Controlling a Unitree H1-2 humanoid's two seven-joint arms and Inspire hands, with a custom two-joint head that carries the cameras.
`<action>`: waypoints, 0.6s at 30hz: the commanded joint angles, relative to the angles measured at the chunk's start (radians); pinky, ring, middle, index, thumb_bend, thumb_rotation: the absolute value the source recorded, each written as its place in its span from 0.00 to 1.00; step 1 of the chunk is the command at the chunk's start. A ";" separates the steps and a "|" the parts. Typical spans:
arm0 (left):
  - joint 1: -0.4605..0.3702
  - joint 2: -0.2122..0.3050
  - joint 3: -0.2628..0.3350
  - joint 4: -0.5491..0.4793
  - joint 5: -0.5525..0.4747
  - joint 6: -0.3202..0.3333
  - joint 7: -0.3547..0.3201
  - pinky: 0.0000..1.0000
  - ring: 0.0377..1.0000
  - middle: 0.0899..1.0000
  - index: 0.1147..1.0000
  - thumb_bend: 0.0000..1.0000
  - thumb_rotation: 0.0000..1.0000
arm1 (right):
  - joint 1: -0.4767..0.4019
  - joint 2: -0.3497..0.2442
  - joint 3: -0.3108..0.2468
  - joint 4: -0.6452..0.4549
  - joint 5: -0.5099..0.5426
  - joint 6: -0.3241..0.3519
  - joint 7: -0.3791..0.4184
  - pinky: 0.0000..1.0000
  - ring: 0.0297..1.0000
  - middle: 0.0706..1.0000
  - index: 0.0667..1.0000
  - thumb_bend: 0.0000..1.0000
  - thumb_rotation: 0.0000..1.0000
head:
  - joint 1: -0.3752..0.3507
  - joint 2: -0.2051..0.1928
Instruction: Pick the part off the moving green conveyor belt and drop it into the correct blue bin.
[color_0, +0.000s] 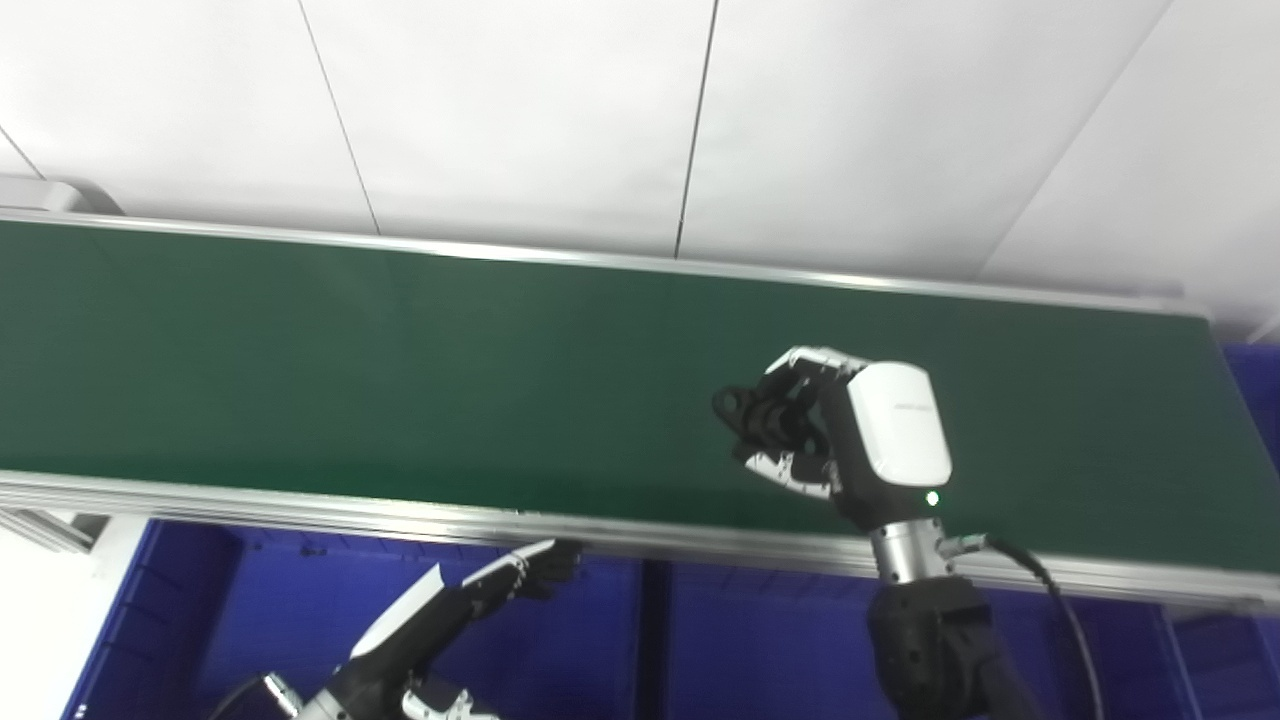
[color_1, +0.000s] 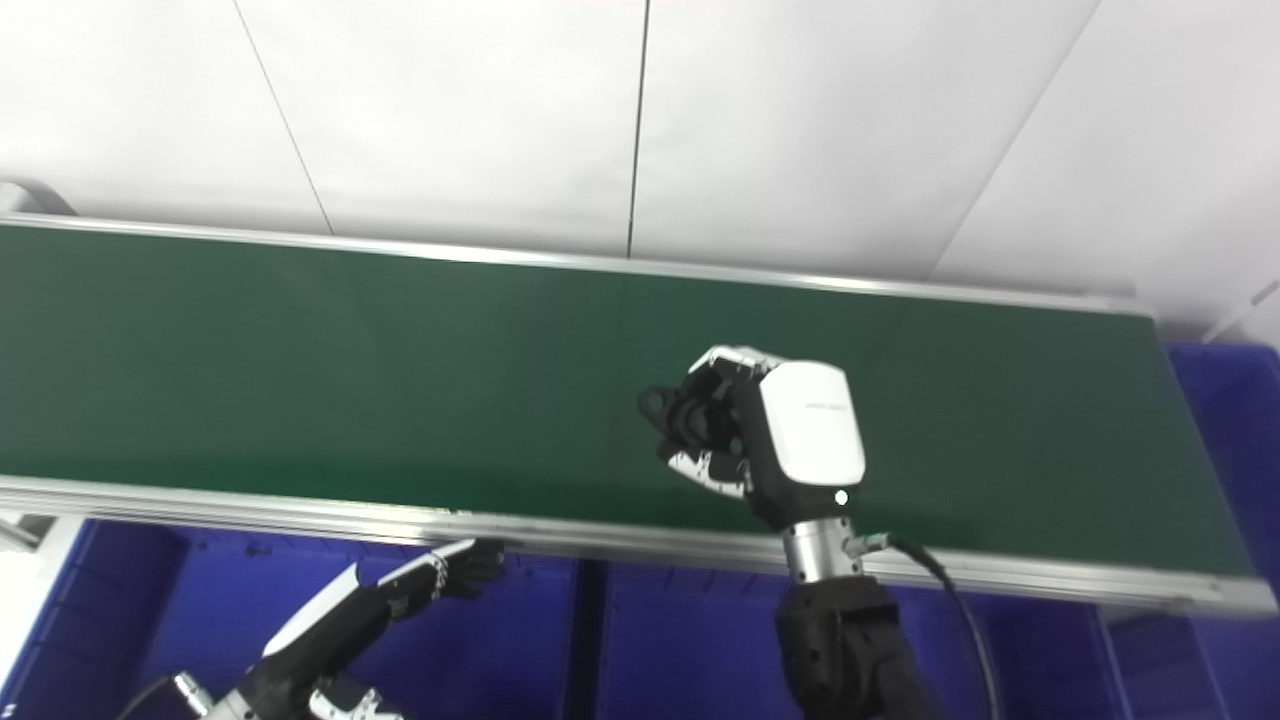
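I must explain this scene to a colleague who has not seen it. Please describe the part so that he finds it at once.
Start at the long green conveyor belt that crosses the picture. Over its right half is the right hand with a white back. The part is the small black piece with a ring-shaped end, held in that hand's fingers; nothing else lies on the belt.

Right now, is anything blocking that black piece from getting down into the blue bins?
Nothing visible. The right hand already holds the black part over the green belt; only the belt's near metal rail lies before the blue bins.

Behind, a plain white panelled wall (color_0: 520, 110) with thin dark seams, evenly lit.
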 joint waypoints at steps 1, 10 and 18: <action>0.006 -0.003 0.009 -0.037 -0.030 -0.035 -0.006 0.82 0.87 0.89 0.89 1.00 0.43 | 0.043 0.004 -0.003 -0.066 0.000 -0.058 -0.014 0.29 0.41 0.49 0.43 0.49 0.00 | 0.002 0.012; -0.002 -0.028 0.024 -0.075 -0.041 0.003 -0.015 0.85 0.89 0.91 0.90 1.00 0.42 | 0.264 -0.077 0.031 -0.104 0.091 -0.150 0.083 0.28 0.38 0.50 0.44 0.49 0.00 | 0.065 0.069; -0.013 -0.062 0.031 -0.107 0.022 0.048 -0.003 0.82 0.87 0.90 0.90 1.00 0.43 | 0.299 -0.121 0.002 -0.070 0.206 -0.085 0.272 0.24 0.40 0.41 0.45 0.51 0.00 | 0.122 0.098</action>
